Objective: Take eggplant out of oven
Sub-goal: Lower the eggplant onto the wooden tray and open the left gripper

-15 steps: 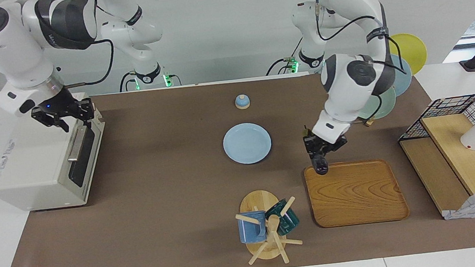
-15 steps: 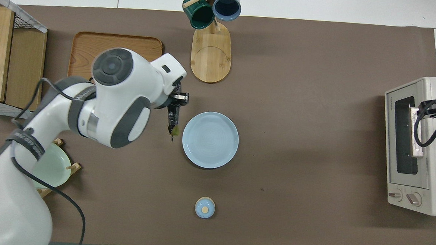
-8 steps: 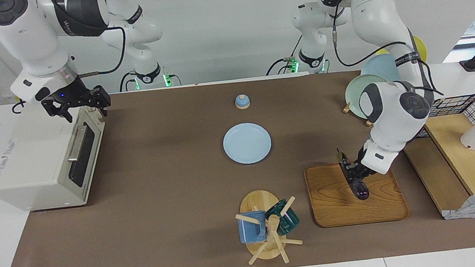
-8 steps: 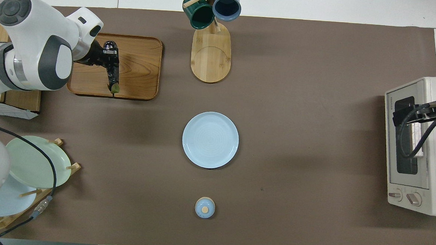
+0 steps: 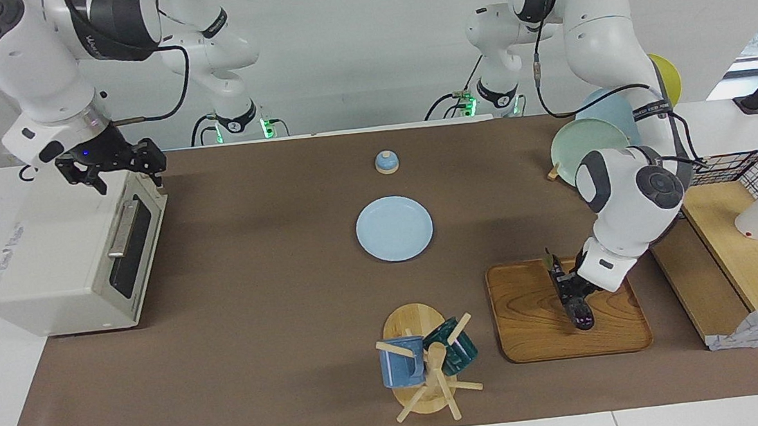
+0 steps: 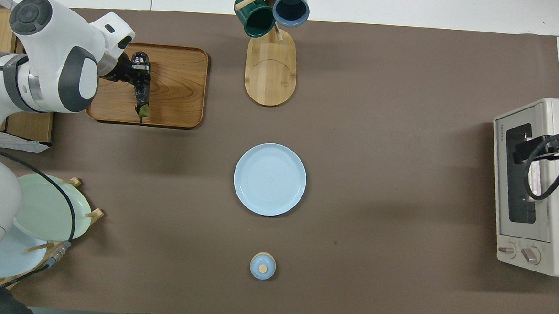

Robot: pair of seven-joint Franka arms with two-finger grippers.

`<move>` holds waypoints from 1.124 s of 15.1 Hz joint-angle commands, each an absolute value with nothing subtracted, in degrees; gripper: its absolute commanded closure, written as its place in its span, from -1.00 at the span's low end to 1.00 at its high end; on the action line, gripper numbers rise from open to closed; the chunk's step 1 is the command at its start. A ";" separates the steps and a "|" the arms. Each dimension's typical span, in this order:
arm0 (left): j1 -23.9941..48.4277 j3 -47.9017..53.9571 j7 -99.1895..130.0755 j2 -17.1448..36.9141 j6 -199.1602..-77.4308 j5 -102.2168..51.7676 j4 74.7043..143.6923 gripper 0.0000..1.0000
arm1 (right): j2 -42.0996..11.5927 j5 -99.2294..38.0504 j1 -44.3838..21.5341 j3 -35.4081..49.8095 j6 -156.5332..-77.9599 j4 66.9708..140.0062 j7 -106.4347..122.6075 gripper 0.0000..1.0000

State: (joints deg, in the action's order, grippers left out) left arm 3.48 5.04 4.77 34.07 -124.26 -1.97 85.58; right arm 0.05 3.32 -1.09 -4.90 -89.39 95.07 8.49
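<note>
The dark purple eggplant (image 5: 575, 302) lies lengthwise low over the wooden tray (image 5: 537, 337), its green stem toward the robots. My left gripper (image 5: 569, 286) is shut on its middle; I cannot tell if it rests on the wood. In the overhead view the eggplant (image 6: 142, 97) and left gripper (image 6: 138, 70) are over the tray (image 6: 178, 89). The cream-white oven (image 5: 56, 258) stands at the right arm's end with its door shut. My right gripper (image 5: 116, 170) hovers open and empty over the oven's top front edge. It also shows in the overhead view (image 6: 524, 149) over the oven (image 6: 545, 190).
A light blue plate (image 5: 394, 228) lies mid-table, with a small blue lidded pot (image 5: 386, 162) nearer the robots. A mug tree (image 5: 424, 362) with two mugs stands beside the tray. A plate rack (image 5: 595, 143) and a wire-mesh wooden shelf (image 5: 736, 241) stand at the left arm's end.
My left gripper carried the eggplant from beside the blue plate to over the wooden tray and lowered it. My right gripper rose from the oven door's top edge and stays above it.
</note>
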 commanded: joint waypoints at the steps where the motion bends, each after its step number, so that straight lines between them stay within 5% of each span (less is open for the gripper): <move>1: 2.99 5.54 3.96 33.93 -124.89 -0.88 85.61 -0.66 | 0.18 1.76 -0.26 -4.48 -88.59 95.10 7.82 -1.00; 2: 2.99 5.54 3.87 33.93 -124.37 -0.88 85.26 -1.00 | 0.09 1.76 -0.35 -4.48 -88.42 95.18 7.04 -1.00; 7: 2.99 5.54 4.57 32.97 -124.10 -1.76 84.55 -1.00 | 0.18 1.84 -0.70 -4.48 -89.03 95.36 5.10 -1.00; 17: 2.02 5.36 8.35 18.12 -107.34 -1.06 85.08 -1.00 | 0.26 1.76 -0.62 -4.39 -88.86 95.36 5.27 -1.00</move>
